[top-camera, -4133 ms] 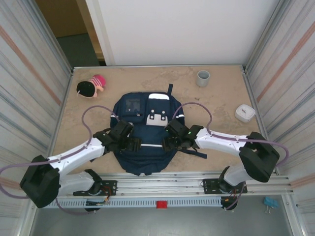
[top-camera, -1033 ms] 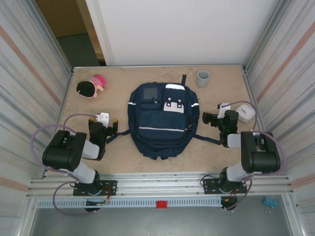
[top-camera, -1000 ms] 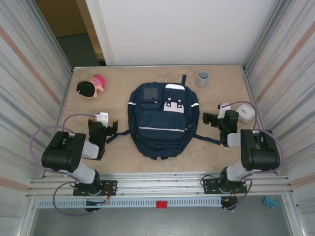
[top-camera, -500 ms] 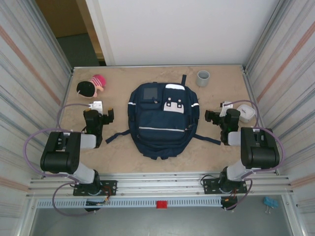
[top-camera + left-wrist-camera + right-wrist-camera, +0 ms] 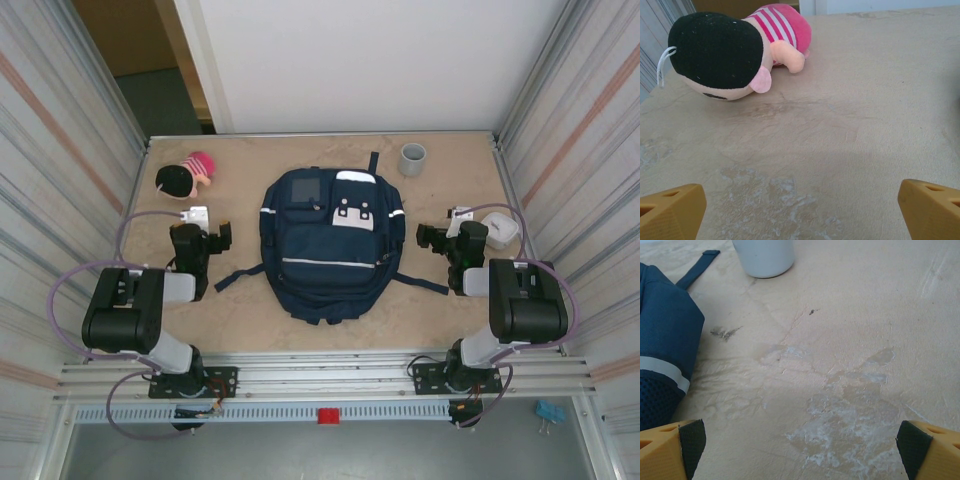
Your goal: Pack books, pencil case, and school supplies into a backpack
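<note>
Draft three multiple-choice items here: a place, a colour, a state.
1. Where is the small grey cup? A. beyond the navy-blue fabric backpack's far right corner B. on the backpack C. beside the left arm's base
2. What colour is the black-haired plush doll's striped top? A. green B. pink C. yellow
3. How are the left gripper and right gripper? A. both open, empty B. left shut on a strap C. right shut on the cup
Answers: 1 A, it stands apart, far right in the top view; 2 B, pink with pale stripes; 3 A, wrist views show fingertips wide apart over the beige tabletop.
</note>
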